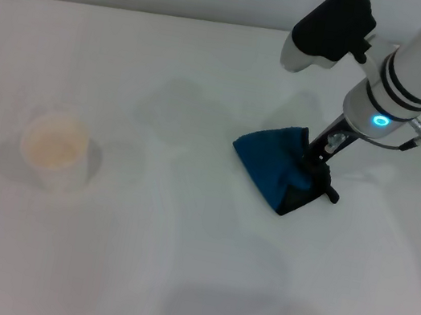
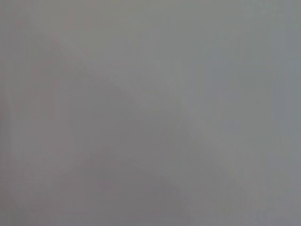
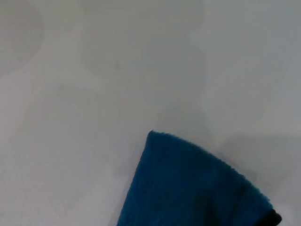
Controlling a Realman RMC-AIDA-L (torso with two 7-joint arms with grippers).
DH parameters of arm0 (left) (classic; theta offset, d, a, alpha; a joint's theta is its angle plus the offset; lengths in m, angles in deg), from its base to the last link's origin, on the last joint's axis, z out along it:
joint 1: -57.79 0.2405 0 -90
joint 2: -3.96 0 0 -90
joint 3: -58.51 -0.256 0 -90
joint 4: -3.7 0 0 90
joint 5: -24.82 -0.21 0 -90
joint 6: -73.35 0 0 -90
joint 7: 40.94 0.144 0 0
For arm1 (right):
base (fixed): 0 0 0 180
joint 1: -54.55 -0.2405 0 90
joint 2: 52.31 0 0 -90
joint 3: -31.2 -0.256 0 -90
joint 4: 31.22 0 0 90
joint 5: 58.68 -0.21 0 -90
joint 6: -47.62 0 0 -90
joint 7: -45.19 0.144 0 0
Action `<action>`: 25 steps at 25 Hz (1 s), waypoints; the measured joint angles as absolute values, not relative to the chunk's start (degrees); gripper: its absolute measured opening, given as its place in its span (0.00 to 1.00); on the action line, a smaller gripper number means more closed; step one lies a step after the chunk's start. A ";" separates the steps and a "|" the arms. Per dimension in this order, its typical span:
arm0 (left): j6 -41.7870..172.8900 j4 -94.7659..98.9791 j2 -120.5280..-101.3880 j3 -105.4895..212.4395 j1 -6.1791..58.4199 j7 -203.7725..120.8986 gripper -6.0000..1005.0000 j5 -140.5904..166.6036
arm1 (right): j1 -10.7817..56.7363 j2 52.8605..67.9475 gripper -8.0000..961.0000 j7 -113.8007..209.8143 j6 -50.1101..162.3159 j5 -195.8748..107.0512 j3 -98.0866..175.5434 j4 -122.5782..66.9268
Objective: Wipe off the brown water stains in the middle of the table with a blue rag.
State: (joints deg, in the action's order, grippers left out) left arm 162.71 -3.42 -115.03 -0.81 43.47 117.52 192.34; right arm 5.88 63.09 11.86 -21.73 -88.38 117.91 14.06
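The blue rag (image 1: 272,167) lies on the white table (image 1: 172,281) right of centre, its right side bunched up where my right gripper (image 1: 311,173) is shut on it. The right arm slants down to it from the upper right. In the right wrist view a corner of the blue rag (image 3: 188,188) rests on the bare table (image 3: 94,117). The brown water stains do not show in any view. My left gripper is out of view, and the left wrist view is plain grey.
A white cup (image 1: 55,148) with a tan inside stands at the left of the table. The far table edge runs along the top of the head view.
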 joint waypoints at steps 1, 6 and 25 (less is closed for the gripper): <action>162.69 -3.42 -115.03 -0.82 43.45 117.52 0.87 192.34 | 5.91 63.10 0.15 11.93 -21.68 -88.39 117.52 14.02; 162.07 -3.53 -114.96 -0.81 43.46 117.52 0.87 192.34 | 6.93 63.17 0.26 11.44 -21.82 -88.55 113.76 15.30; 158.21 -3.67 -114.88 -0.78 42.49 117.71 0.87 192.34 | 15.28 63.11 0.51 7.59 -16.47 -90.54 99.62 23.41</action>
State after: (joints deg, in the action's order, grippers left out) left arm 158.21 -3.67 -114.88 -0.78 42.49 117.71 192.34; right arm 15.28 63.11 7.59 -16.47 -90.54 99.62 23.41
